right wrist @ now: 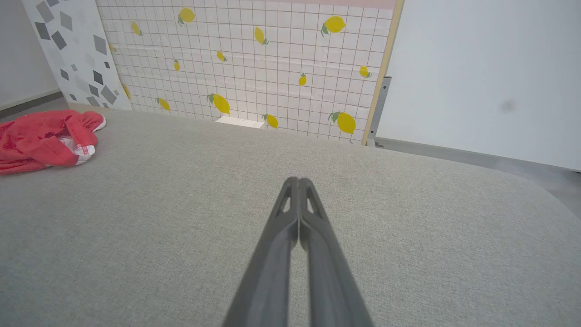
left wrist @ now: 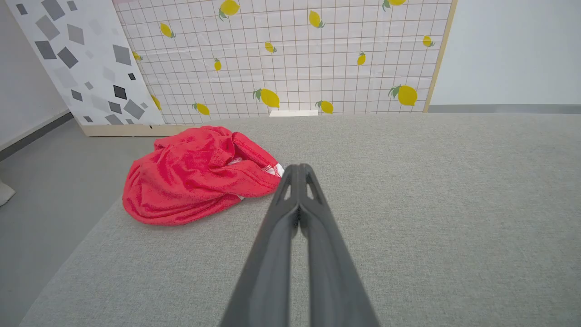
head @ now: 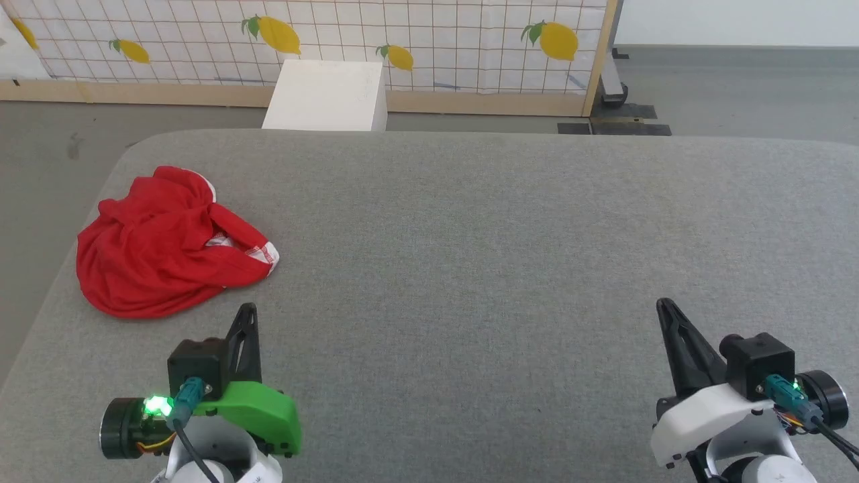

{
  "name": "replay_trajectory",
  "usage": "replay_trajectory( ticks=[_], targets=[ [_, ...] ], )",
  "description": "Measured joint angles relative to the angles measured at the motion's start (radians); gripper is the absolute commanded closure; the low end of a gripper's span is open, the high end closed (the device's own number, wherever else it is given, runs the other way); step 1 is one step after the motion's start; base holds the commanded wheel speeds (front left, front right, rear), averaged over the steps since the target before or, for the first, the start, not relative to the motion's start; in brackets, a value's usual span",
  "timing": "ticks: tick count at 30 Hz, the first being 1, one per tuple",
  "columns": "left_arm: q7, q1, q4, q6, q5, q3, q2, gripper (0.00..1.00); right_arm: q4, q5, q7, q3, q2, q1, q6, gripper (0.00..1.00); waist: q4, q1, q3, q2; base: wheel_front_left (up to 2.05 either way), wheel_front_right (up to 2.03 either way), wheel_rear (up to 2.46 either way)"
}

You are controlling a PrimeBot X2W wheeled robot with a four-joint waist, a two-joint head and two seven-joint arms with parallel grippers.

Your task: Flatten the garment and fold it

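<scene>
- The table (head: 470, 221) is a wide surface covered in grey woven cloth, with rounded far corners.
- Grey floor (head: 40, 147) runs around the table's left side and past its far edge.
- Beyond the table's far edge stands one screen (head: 436, 40) of white grid squares in a wooden frame; five yellow lemons show on it in the head view, the leftmost cut off by the picture's edge.
- One second panel (left wrist: 77, 59), white with grey and black shapes, stands beyond the table's far left corner.
- A plain white wall (right wrist: 476, 68) rises beyond the table's far right side.
- One white box (head: 329, 94) sits on the floor just past the table's far edge, in front of the screen.
- One garment (head: 154, 248), bright red, lies crumpled in a heap on the table near its left edge, with white trim (head: 265, 253) showing at the end towards the table's middle.
- There are two grippers, both over the table's near edge.
- The left gripper (head: 247, 310) is clenched with its fingers pressed together, empty, just short of the garment and not touching it.
- The right gripper (head: 664, 305) is likewise clenched and empty, towards the table's right side, well apart from the garment.
</scene>
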Motion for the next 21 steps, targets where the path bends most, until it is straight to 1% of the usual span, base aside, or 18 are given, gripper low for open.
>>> replay_trajectory(
  ticks=[15, 16, 21],
  targets=[
    [0.000, 0.000, 0.000, 0.000, 0.000, 0.000, 0.000, 1.00, 0.000, 0.000, 0.000, 0.000, 0.000, 0.000, 0.000, 1.00, 0.000, 0.0000, 0.000, 0.0000, 0.00, 0.00, 0.00],
    [0.000, 0.000, 0.000, 0.000, -0.001, 0.000, 0.000, 0.00, 0.000, 0.000, 0.000, 0.000, 0.000, 0.000, 0.000, 0.00, 0.000, 0.0000, 0.000, 0.0000, 0.00, 0.00, 0.00],
    [0.000, 0.000, 0.000, 0.000, -0.006, -0.004, 0.000, 0.00, 0.001, 0.000, 0.000, -0.001, -0.001, 0.001, 0.000, 0.00, 0.000, 0.0000, 0.000, 0.0000, 0.00, 0.00, 0.00]
  ],
)
